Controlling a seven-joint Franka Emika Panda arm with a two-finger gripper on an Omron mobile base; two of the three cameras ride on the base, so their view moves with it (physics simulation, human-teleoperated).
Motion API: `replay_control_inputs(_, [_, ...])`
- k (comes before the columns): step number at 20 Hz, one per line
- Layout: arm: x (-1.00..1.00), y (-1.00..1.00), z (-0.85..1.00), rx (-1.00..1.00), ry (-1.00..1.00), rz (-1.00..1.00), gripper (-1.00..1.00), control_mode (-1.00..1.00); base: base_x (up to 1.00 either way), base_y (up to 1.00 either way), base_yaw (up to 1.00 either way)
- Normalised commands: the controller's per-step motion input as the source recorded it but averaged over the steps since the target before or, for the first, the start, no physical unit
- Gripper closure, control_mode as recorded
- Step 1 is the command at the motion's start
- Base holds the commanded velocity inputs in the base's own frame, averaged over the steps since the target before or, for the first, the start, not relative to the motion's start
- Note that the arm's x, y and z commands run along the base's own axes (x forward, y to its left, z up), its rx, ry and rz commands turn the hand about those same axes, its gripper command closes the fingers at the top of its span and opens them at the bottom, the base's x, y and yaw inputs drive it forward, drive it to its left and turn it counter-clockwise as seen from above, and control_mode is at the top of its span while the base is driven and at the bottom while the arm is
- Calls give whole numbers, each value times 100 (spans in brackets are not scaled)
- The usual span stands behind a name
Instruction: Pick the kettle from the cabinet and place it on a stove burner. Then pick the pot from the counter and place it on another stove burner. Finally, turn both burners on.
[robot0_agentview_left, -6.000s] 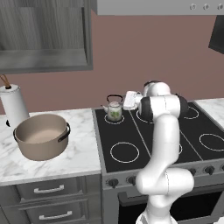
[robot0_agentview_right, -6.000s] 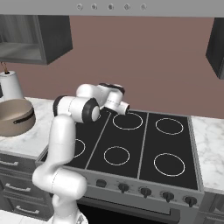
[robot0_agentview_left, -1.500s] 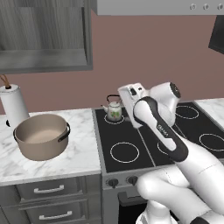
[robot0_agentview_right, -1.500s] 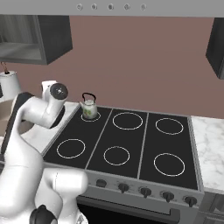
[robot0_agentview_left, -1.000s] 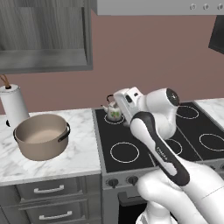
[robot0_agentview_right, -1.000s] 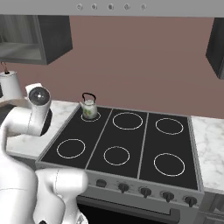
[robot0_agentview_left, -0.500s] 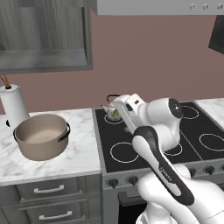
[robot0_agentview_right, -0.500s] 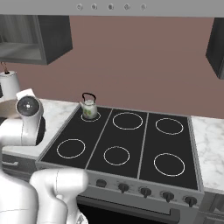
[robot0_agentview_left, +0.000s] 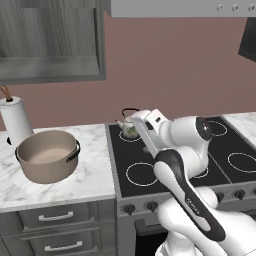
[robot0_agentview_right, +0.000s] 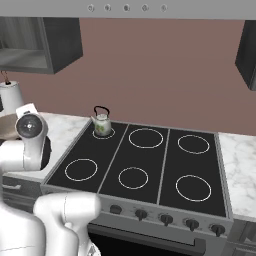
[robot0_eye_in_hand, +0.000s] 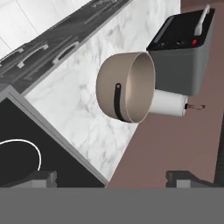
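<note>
Nothing readable anywhere that I can see except the small brand name FRANKA on the arm. The kettle (robot0_agentview_right: 101, 123) has a printed pattern (too small to make out, no letters in it), and the knobs (robot0_agentview_right: 165, 219) along the cooktop front carry no marks I can read. No labels, brands or numbers on anything else apart from the arm.

brightness: evenly lit, moderately bright, flat rendered light with no visible lamp.
shadows: no clear shadow under the pot (robot0_agentview_left: 48, 155) on the counter (robot0_agentview_left: 95, 172); wood grain plain to see inside the open cabinet (robot0_agentview_left: 50, 40).
glare: none on the black cooktop (robot0_agentview_right: 145, 160); matte, ring outlines crisp white.
highlights: gentle sheen along the white arm (robot0_agentview_left: 185, 150) in the left base view.
sharpness: coarse and slightly soft everywhere, jagged edges on drawer handles and knobs.
distortion: hand view rolled sideways, straight lines holding to the edges.
focus: uniform, near and far alike.
</note>
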Motion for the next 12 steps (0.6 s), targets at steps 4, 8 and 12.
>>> replay_control_inputs(4, [0,0,0,0,0,0,-100,100,-42,6,-1])
replay_control_inputs(8, [0,0,0,0,0,0,-100,100,-24,37,-6])
replay_control_inputs(12, [0,0,0,0,0,0,-100,100,-13,37,-4])
